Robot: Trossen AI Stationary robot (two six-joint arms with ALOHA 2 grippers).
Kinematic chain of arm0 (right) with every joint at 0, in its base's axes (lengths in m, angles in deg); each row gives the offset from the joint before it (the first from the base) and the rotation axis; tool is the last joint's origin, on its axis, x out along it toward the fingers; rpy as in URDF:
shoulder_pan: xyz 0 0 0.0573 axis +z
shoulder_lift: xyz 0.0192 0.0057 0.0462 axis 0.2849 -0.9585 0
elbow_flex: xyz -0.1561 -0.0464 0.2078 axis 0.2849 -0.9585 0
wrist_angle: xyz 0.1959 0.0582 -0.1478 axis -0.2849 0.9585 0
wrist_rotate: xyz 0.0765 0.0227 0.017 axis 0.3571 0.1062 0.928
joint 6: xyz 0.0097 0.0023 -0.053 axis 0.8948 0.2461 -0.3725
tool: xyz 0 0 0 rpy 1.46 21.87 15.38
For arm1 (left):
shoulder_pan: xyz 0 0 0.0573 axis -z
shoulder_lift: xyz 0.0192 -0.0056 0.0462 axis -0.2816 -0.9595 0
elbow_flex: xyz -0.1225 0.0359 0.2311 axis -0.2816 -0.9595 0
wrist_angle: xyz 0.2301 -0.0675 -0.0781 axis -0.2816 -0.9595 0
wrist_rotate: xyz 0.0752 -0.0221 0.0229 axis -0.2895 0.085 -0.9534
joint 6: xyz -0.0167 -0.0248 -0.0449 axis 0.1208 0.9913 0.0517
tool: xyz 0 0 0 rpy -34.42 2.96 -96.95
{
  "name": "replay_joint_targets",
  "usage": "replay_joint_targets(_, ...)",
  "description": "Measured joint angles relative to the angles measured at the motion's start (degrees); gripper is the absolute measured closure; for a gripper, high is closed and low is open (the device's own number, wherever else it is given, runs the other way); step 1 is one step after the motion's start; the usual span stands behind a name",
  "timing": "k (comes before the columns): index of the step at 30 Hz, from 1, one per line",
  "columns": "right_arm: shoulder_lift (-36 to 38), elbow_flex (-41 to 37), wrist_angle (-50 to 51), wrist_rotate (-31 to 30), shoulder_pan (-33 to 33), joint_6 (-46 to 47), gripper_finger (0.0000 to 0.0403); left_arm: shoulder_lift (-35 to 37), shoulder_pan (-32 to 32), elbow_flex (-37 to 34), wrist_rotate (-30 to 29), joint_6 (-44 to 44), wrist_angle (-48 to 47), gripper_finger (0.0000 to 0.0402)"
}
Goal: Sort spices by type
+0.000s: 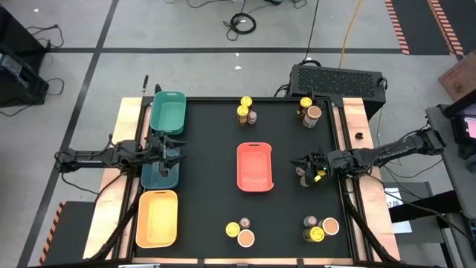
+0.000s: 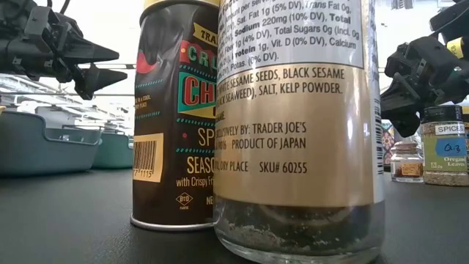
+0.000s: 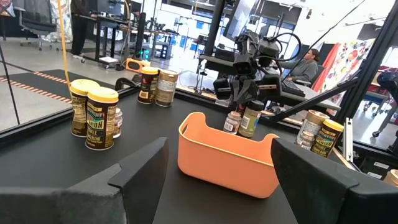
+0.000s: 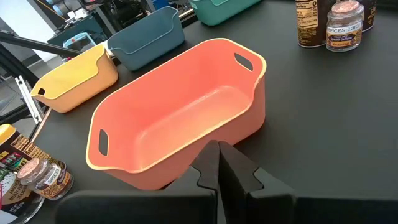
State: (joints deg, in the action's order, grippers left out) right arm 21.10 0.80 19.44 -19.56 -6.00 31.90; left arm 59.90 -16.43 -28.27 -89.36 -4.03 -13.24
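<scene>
The spices stand in small groups on the black table: at the far middle point(image 1: 245, 110), the far right point(image 1: 309, 112), the near middle point(image 1: 239, 232) and the near right point(image 1: 320, 228). A few more jars point(image 1: 311, 176) stand under my right arm; the left wrist view shows them point(image 3: 244, 119) behind the coral tray point(image 1: 254, 166). My left gripper point(image 1: 181, 151) hovers open over the teal tray point(image 1: 159, 177), pointing level at the coral tray, its fingers point(image 3: 142, 167) empty. My right gripper point(image 1: 294, 161) is shut on nothing point(image 4: 217, 163), just off the coral tray's right side.
A green tray point(image 1: 168, 112) lies at the far left and a yellow tray point(image 1: 158, 217) at the near left. In the low view a dark tin point(image 2: 176, 110) and a glass jar point(image 2: 300, 125) stand close to the lens. A black box point(image 1: 336, 77) sits behind the table.
</scene>
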Motion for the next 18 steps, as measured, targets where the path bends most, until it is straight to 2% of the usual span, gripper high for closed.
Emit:
replay_joint_targets(9,0.0,0.0,-0.2,0.0,0.0,0.0,0.0403,0.0,0.0,0.0,-1.0,0.1,0.7,0.0116)
replay_joint_targets(14,0.0,0.0,-0.8,-0.4,0.0,-0.4,0.0403,0.0,0.0,-0.1,-2.9,9.1,4.5,0.0116)
replay_joint_targets(18,0.0,0.0,-2.7,-0.4,0.0,0.5,0.0403,0.0,0.0,-0.1,-6.2,11.7,4.3,0.0116)
